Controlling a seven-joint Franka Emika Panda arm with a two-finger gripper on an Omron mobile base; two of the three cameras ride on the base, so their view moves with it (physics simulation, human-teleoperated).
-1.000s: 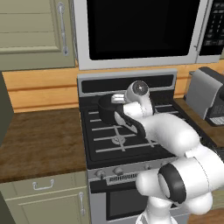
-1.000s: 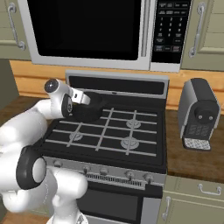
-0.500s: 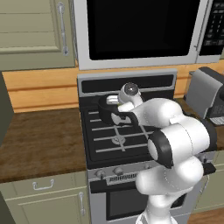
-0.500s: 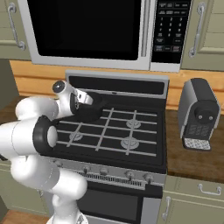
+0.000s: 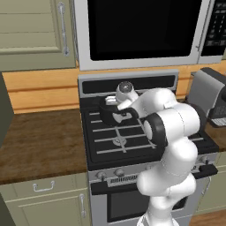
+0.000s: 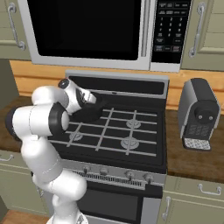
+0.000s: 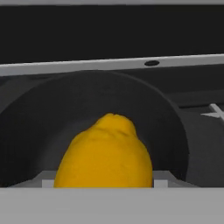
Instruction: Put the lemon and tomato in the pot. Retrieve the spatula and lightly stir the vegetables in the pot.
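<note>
At the stove's back-left corner, your tool point(image 5: 115, 106) grips the lemon point(image 7: 105, 154) (firm, waxy, likely slippery) over the pot point(image 5: 113, 115).

A black gas stove point(image 5: 132, 141) with grates carries the black pot point(image 5: 110, 115) on its rear left burner. Brown wooden counters point(image 5: 39, 145) flank it; a grey coffee machine point(image 6: 199, 114) stands on the right one.

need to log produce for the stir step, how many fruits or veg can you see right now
1: the lemon, right in front of the hand camera, before the pot mouth. A tomato may be hidden elsewhere.
</note>
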